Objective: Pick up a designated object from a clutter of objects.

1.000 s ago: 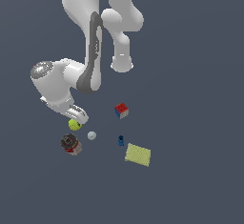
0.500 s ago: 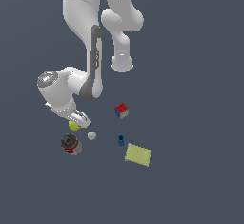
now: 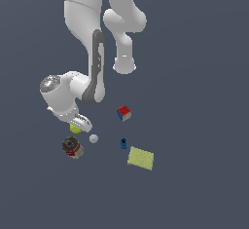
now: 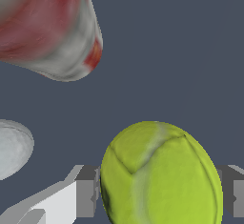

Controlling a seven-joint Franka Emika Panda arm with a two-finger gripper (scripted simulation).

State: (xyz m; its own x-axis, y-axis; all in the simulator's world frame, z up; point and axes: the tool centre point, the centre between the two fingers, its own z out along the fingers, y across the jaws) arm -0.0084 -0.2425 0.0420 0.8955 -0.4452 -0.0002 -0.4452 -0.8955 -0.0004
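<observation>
The yellow-green tennis ball (image 3: 74,129) lies on the grey floor, mostly covered by my gripper (image 3: 80,124). In the wrist view the ball (image 4: 162,175) fills the space between the two grey fingers (image 4: 86,195), one close on each side. My gripper (image 4: 159,197) looks open around it, low over the floor. I cannot tell whether the pads touch the ball. The dark can with the red band (image 3: 72,147) and the small white ball (image 3: 93,138) lie just beside it.
In the wrist view the can (image 4: 47,27) and the white ball (image 4: 12,147) are close by. A red-blue-white cube (image 3: 123,112), a small blue piece (image 3: 123,143) and a flat yellow pad (image 3: 141,158) lie toward the exterior view's right.
My arm has lowered and shifted slightly toward the exterior view's right, bringing the gripper down over the tennis ball. The ball and the other objects have not moved.
</observation>
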